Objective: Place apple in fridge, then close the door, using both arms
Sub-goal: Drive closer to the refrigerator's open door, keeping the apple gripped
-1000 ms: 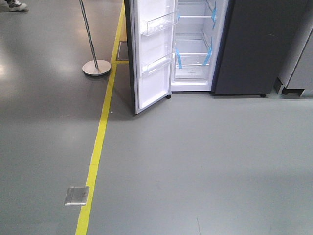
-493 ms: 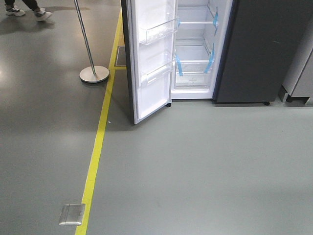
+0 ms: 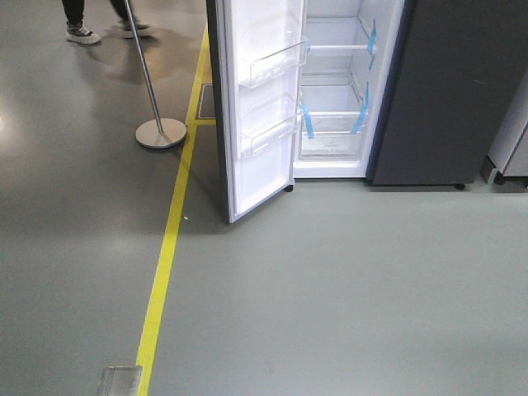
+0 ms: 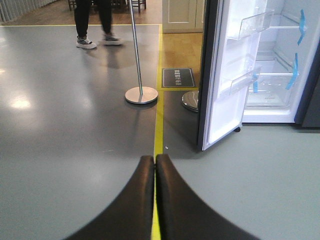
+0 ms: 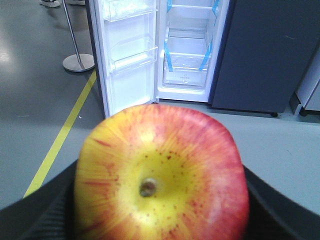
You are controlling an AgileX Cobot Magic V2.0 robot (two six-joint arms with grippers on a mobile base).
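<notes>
Since the earlier front view, the fridge (image 3: 334, 91) and its open door (image 3: 260, 115) sit lower and further right in frame. The floor plate (image 3: 120, 379) has slid to the bottom edge, and a passer-by's shoes (image 3: 82, 33) have shifted right at top left.

Item location: the apple (image 5: 160, 175) is clamped in the right end effector (image 5: 160, 210), dimple towards the wrist camera. The fridge opening lies well ahead of it, with the door ahead and to its left. The left end effector (image 4: 155, 167) is empty, its fingers pressed together, and the door stands ahead and to its right.

Handling assessment: I judge the apple firm and fairly light. Its smooth, probably slippery skin would bruise under a hard pinch. The widest girth, on opposite flanks, is the place to hold it.

Not verifiable:
- The contact faces on the apple are hidden behind the fruit; only dark finger edges show at either side.
- The upper shelves are cut off.
- The door's outer face and any handle are turned away.
- The dark grey panel (image 3: 462, 91) right of the opening may be the fridge's flank or a second door; I cannot tell which.
</notes>
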